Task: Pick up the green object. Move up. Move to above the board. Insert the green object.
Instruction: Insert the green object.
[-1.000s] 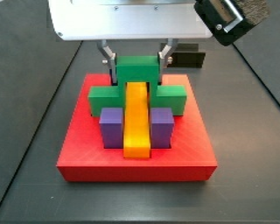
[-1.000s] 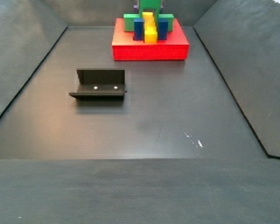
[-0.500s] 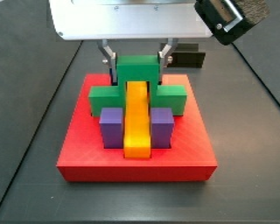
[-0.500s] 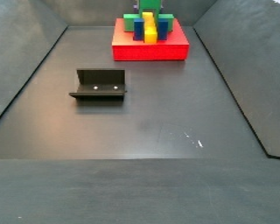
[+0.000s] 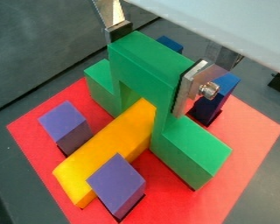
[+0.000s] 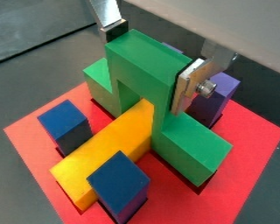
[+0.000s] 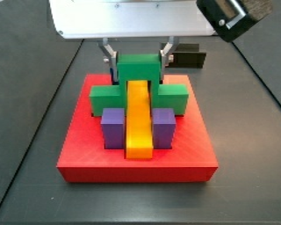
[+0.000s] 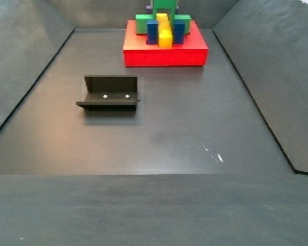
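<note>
Green object (image 7: pixel 137 83): bridge-shaped, on the board (image 7: pixel 137 163) across its middle. Wide bar spans the yellow bar (image 7: pixel 138 119) crosswise; raised cube at centre. In both wrist views the yellow bar passes under the arch, and the green legs sit low against the red surface on either side.

Gripper (image 7: pixel 137 58): directly above the board, fingers (image 5: pixel 199 85) pinching the raised cube from two sides. Silver plates lie flat against the green faces; no gap is visible.

Progress, as judged: pickup, lift and transfer done. Insertion looks nearly or fully complete, since the piece appears level and low. Whether it is fully bottomed in its recess cannot be told. Release and withdrawal remain.

Neighbours: purple blocks (image 7: pixel 112 125) flank the yellow bar just in front of the green bar, close or touching. A blue block (image 5: pixel 215 96) stands just beside one finger, so room for opening on that side is tight.

Room: clear space straight upward only. Board edges are well apart from the piece on all sides. The fixture (image 8: pixel 108 93) stands well apart on the floor, out of the way.
</note>
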